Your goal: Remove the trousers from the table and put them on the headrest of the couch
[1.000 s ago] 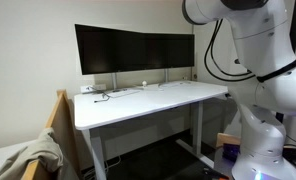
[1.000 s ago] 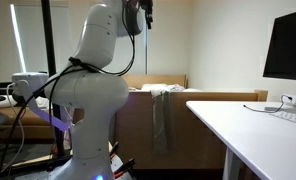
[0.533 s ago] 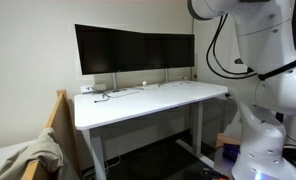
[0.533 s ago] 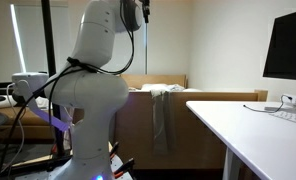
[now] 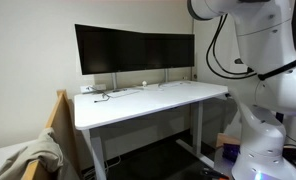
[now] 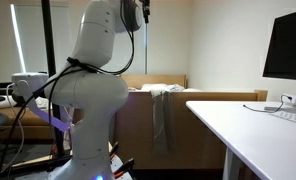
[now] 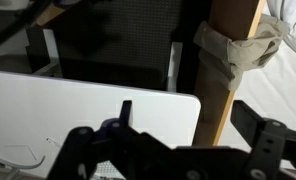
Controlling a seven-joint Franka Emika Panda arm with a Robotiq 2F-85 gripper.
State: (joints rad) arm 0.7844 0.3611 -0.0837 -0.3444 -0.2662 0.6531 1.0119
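The beige-khaki trousers (image 5: 43, 155) hang over the tan wooden headrest of the couch (image 5: 60, 112), off the white table (image 5: 148, 100). In an exterior view the trousers (image 6: 163, 110) drape down the headrest panel (image 6: 223, 97) beside the table (image 6: 253, 125). In the wrist view my gripper (image 7: 188, 125) is open and empty, high above the table corner (image 7: 78, 100), with the headrest (image 7: 233, 80) and trousers (image 7: 233, 48) below between the fingers. The gripper is well apart from the cloth.
Two dark monitors (image 5: 133, 50) and cables (image 5: 113, 92) sit at the back of the table. The whitish couch cushion (image 7: 288, 85) lies beyond the headrest. The robot's base (image 6: 83, 120) stands at the other end of the table from the couch, with a box and equipment on the floor (image 5: 228, 145).
The arm shifted slightly upward at the top of the frame a second ago, then held still. The trousers have not moved.
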